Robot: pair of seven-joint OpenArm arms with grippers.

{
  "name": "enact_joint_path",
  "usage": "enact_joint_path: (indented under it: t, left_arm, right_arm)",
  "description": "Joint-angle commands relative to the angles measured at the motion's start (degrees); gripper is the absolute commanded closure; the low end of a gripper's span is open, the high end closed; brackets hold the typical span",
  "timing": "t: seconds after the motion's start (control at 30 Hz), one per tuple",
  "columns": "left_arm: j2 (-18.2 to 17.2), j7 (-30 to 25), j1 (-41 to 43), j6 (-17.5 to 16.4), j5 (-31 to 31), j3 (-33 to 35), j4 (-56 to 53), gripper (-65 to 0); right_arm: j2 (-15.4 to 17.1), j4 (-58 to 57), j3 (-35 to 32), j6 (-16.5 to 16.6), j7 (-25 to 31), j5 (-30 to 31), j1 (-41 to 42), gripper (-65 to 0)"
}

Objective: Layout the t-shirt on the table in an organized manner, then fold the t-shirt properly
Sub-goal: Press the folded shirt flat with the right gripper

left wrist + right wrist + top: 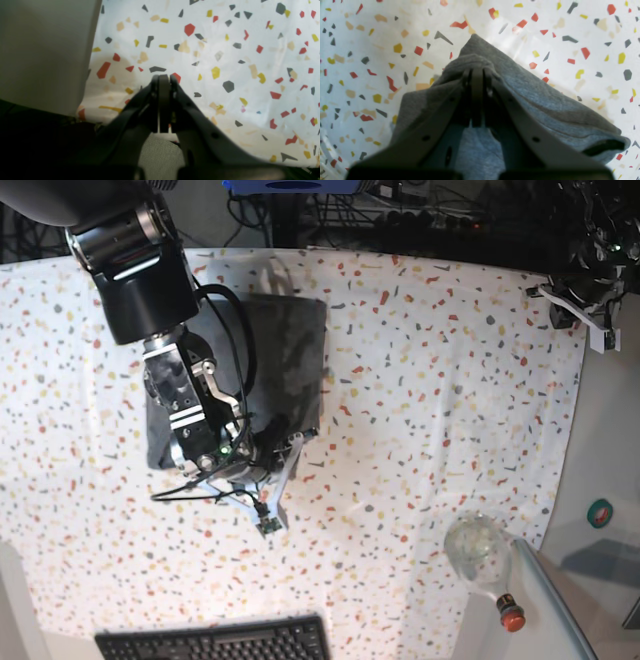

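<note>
Speckled white cloth covers my table [400,450], keyboard [215,645] at one edge; my right gripper [477,100] pinches the grey t-shirt [560,112], my left [162,105] is closed.

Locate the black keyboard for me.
In the base view, the black keyboard lies at the bottom edge, left of centre, on the speckled white cloth, below the grey t-shirt and left of the clear bottle.

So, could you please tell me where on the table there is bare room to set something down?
The widest bare patch of table lies between the grey t-shirt and the clear bottle. Another runs along the t-shirt's other side. It is crowded at the t-shirt, under the right arm.
</note>
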Motion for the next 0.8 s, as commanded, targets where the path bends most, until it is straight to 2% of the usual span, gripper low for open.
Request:
enact_joint_path:
  t: [0.0, 0.17, 0.27, 0.37, 0.47, 0.6, 0.77]
  left_arm:
    - [-0.75, -0.99, 0.05, -0.07, -0.50, -0.26, 0.79, 0.0]
    - [-0.66, -0.90, 0.14, -0.07, -0.50, -0.26, 0.79, 0.0]
    - [-0.58, -0.90, 0.14, -0.07, -0.50, -0.26, 0.79, 0.0]
    - [-0.49, -0.90, 0.05, -0.07, -0.50, -0.26, 0.79, 0.0]
    - [-0.58, -0.90, 0.05, -0.07, -0.50, 1.94, 0.79, 0.0]
    - [-0.49, -0.99, 0.14, -0.07, -0.50, 7.48, 1.40, 0.0]
    - [0.66, -1.08, -0.04, 0.19, -0.94, 16.27, 4.39, 0.0]
  right_arm:
    - [-0.43, 1.52, 0.13, -0.28, 1.35, 0.15, 1.38, 0.0]
    - [-0.43, -0.59, 0.13, -6.52, 5.13, 0.15, 1.38, 0.0]
    - [-0.43, -2.26, 0.13, -6.70, 5.57, 0.15, 1.55, 0.0]
    - [-0.51, -2.78, 0.13, -6.79, 5.66, 0.15, 1.55, -13.7]
    - [-0.51, -1.99, 0.13, -6.88, 5.66, 0.15, 1.64, -21.3]
    - [0.80, 8.56, 0.40, -6.88, 5.22, -0.12, -1.70, -22.5]
    - [3.71, 27.19, 8.75, -6.88, 5.13, -0.12, -13.30, -22.2]
